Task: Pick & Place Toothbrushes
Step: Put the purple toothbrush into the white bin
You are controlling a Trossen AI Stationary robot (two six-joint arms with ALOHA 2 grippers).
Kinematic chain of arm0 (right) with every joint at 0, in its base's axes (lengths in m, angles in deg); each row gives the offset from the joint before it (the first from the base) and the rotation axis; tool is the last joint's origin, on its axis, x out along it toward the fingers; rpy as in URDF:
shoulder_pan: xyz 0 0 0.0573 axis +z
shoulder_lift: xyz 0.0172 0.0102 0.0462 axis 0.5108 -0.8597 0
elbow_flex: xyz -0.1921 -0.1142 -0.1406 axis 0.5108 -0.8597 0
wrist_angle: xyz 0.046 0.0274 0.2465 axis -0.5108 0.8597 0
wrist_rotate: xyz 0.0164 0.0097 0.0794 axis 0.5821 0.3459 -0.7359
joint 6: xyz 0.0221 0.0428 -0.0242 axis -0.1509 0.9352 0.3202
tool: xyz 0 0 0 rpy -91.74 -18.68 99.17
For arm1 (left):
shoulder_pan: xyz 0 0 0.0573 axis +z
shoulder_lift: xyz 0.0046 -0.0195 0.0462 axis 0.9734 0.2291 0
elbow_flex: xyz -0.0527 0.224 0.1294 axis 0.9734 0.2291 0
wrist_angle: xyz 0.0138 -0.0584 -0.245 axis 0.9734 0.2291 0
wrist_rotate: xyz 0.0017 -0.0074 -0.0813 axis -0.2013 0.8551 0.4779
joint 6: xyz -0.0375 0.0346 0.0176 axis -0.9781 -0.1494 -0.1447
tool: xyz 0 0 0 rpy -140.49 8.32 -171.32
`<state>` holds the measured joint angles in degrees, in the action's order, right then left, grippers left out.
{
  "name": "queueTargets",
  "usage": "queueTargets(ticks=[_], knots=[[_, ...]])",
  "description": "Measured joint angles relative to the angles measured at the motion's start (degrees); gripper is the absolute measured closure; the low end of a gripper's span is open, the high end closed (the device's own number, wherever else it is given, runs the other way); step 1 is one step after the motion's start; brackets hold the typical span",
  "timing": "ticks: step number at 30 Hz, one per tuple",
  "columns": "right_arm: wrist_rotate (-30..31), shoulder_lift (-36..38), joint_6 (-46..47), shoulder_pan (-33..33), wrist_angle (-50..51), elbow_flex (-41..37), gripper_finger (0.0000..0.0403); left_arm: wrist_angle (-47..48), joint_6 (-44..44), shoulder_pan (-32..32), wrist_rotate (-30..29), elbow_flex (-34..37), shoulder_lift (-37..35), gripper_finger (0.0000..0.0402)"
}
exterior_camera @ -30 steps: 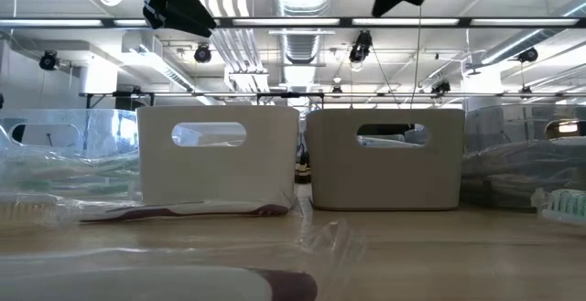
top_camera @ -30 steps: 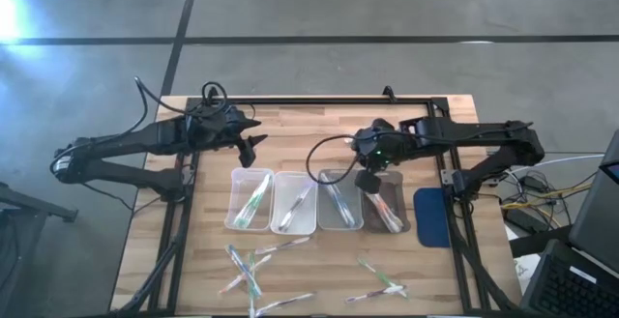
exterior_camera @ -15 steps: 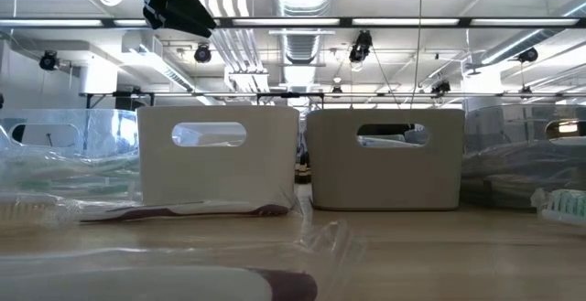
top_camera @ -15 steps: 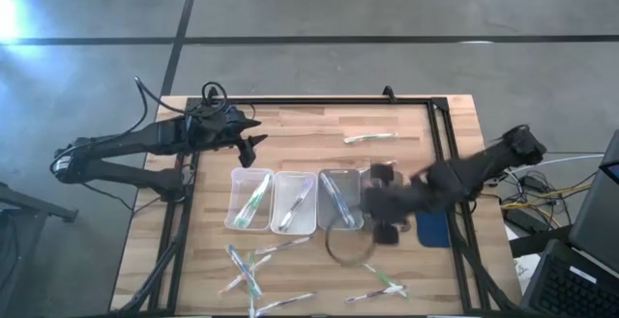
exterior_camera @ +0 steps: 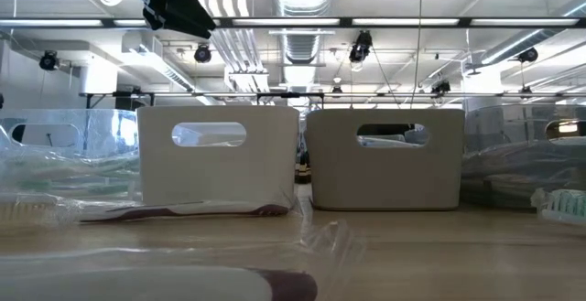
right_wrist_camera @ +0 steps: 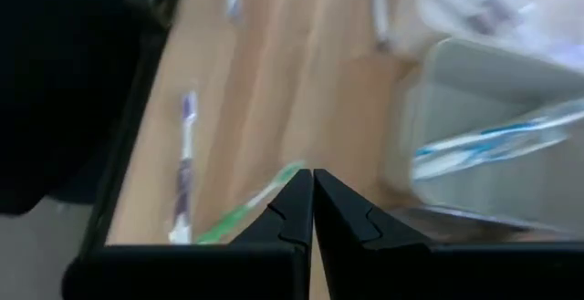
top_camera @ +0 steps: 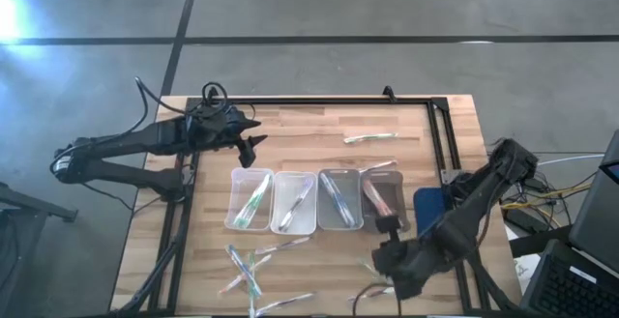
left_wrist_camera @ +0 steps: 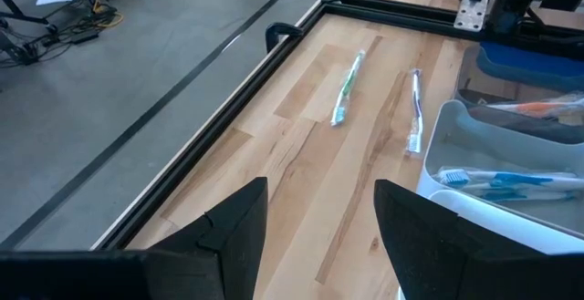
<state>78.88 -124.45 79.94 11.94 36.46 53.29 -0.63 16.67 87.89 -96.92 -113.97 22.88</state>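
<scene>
Beyond the left gripper [left_wrist_camera: 319, 227], whose fingers stand wide and hold nothing, two wrapped toothbrushes lie on the bare worktop [top_camera: 309, 134]: a green toothbrush [left_wrist_camera: 346, 87] and, just beside it, a blue toothbrush [left_wrist_camera: 415, 110]; that arm waits at the rear left of the worktop, well apart from the work. Ahead of those fingers and to one side runs the row of four clear trays [top_camera: 293, 202], each with sorted brushes in it; the one nearest shows green brushes [left_wrist_camera: 497, 180]. In front of the trays a loose cluster of toothbrushes [top_camera: 253, 272] lies scattered on the wood, unsorted. Farther right, the right gripper [top_camera: 398, 265] hangs well above the front of the worktop with its fingers pressed together and empty; just past their tips lie a green-accented brush [right_wrist_camera: 245, 211] and a purple-accented brush [right_wrist_camera: 185, 168], with a tray corner close by.

My judgement: the next pick is one of these front brushes; closed fingers must part before they descend, or they will shove the brush aside; the slick wrapping may slip from a shallow pinch; a low swing could catch a tray wall and shift the row; neighbouring brushes lie close enough for two to be taken together.
</scene>
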Motion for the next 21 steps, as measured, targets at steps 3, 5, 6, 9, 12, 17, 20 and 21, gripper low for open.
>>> queueTargets(ticks=[3, 5, 6, 9, 12, 17, 20, 21], knots=[[-2.1, -2.72, 2.71, 1.98, -0.37, -0.03, 0.0394, 0.06, 0.01, -0.02, 0.02, 0.11, 0.0, 0.0195], [-3.87, -4.39, 5.31, 3.0, -0.95, -0.04, 0.0394, 0.03, -0.01, -0.04, 0.02, 0.11, 0.0, 0.0195], [-4.17, -5.11, 6.88, 3.48, -1.59, -0.04, 0.0394, 0.03, 0.01, -0.04, 0.0, 0.11, 0.0, 0.0195], [-6.06, -6.89, 11.99, 4.55, -3.81, -0.04, 0.0394, 0.03, 0.0, -0.04, 0.02, 0.11, 0.0, 0.0195], [-8.43, -8.42, 17.88, 4.99, -5.92, -0.04, 0.0394, 0.03, 0.01, -0.04, 0.01, 0.11, 0.0, 0.0195], [-9.93, -10.19, 27.31, 5.0, -6.31, -0.04, 0.0394, 0.02, 0.0, -0.02, 0.01, 0.11, 0.0, 0.0195], [-10.56, -11.86, 28.31, 5.0, -6.31, -0.04, 0.0394, 0.03, -0.01, -0.02, 0.0, 0.11, 0.0, 0.0195], [-10.65, -12.56, 28.72, 5.0, -6.33, -0.04, 0.0394, 0.03, 0.01, -0.02, 0.01, 0.11, 0.0, 0.0195]])
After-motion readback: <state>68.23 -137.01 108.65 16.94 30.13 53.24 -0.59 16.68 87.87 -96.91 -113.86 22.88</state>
